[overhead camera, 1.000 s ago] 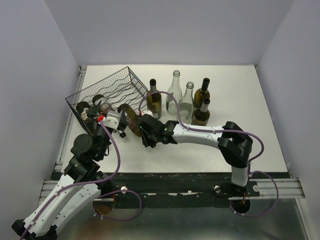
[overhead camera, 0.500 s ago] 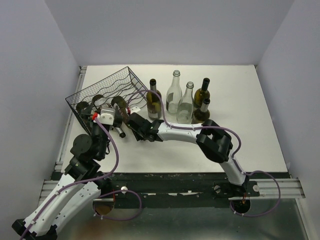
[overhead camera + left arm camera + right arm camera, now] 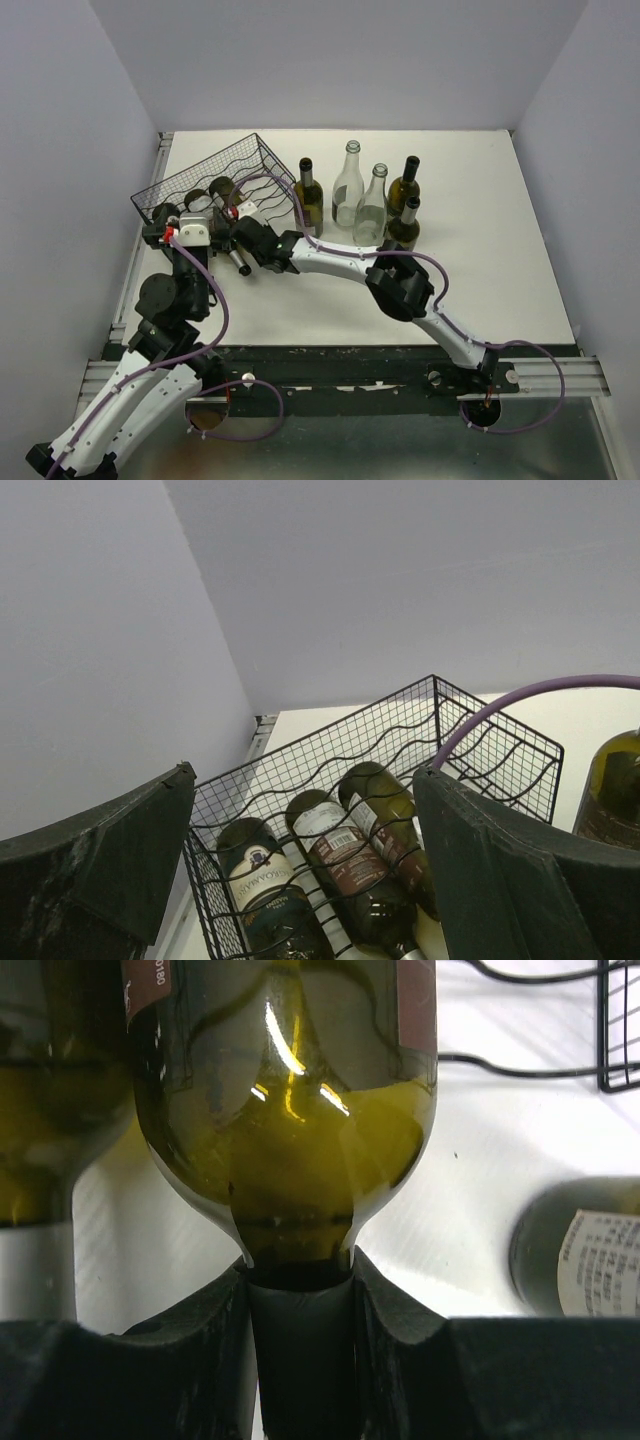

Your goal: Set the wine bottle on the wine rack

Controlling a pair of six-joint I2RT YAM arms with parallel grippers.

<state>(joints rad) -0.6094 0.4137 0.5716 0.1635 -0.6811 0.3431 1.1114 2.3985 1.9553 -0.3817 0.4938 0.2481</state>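
Observation:
The black wire wine rack [image 3: 200, 178] stands at the back left with three bottles lying in it. The rightmost is an olive-green wine bottle [image 3: 225, 190] with a dark red label [image 3: 385, 820]. My right gripper [image 3: 242, 226] is shut on its black-capped neck [image 3: 300, 1340], at the rack's [image 3: 540, 1060] front. My left gripper [image 3: 188, 218] hangs open in front of the rack [image 3: 330, 750], to the left of the right one. Its fingers [image 3: 110, 860] hold nothing, and the three bottles show between them.
Several upright bottles, dark [image 3: 308, 195] and clear [image 3: 348, 185], stand just right of the rack. One [image 3: 612, 790] sits close to the rack's right wall. A silver-capped neck [image 3: 241, 264] sticks out of the rack's front. A purple cable [image 3: 520, 695] arcs over the rack.
My right gripper has carried the wine bottle left and back, from in front of the rack into its right channel. My left gripper has drifted left, still open.

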